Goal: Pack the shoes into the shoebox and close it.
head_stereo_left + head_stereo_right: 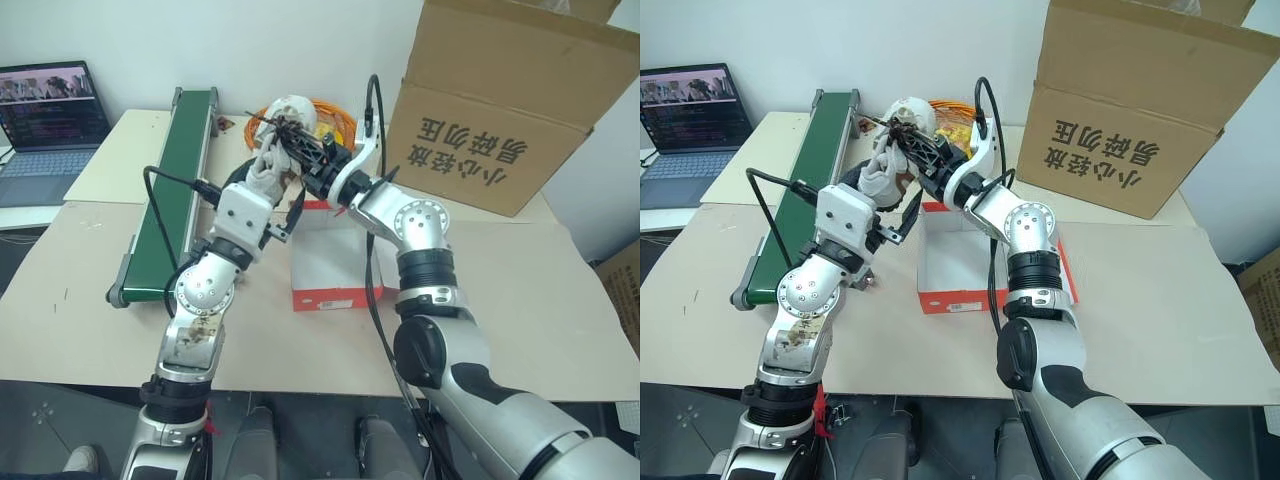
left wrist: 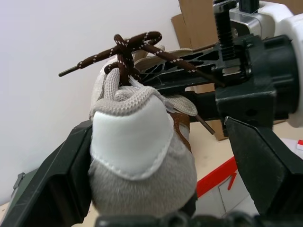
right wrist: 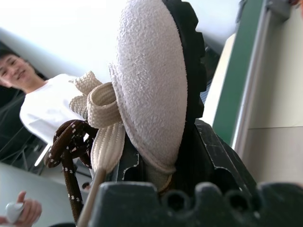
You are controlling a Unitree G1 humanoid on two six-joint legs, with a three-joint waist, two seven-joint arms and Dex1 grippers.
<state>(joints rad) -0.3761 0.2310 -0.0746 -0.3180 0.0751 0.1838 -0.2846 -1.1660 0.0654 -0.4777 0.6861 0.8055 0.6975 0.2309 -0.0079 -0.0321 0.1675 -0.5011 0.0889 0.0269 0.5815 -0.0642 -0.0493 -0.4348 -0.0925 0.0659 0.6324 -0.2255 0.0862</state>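
Saw a laptop (image 1: 50, 115) at the far left, on the worktop (image 1: 540, 300). Next to it, saw a long green belt (image 1: 185, 170). Found the left claw (image 1: 262, 170) raised just right of the belt, spread wide around the heel of a shoe (image 2: 137, 142), with one finger against the heel and the other a little way off, so no real hold there. Found the shoe up in the air, above the back of the shoebox (image 1: 335, 298), pale and soft with brown laces and a black sole. Saw the right claw (image 1: 290, 140) closed on the shoe near the laces, holding it up. Below, saw the shoebox open on the worktop, red outside and white inside. Spotted a big brown carton (image 1: 500, 110) at the far right.
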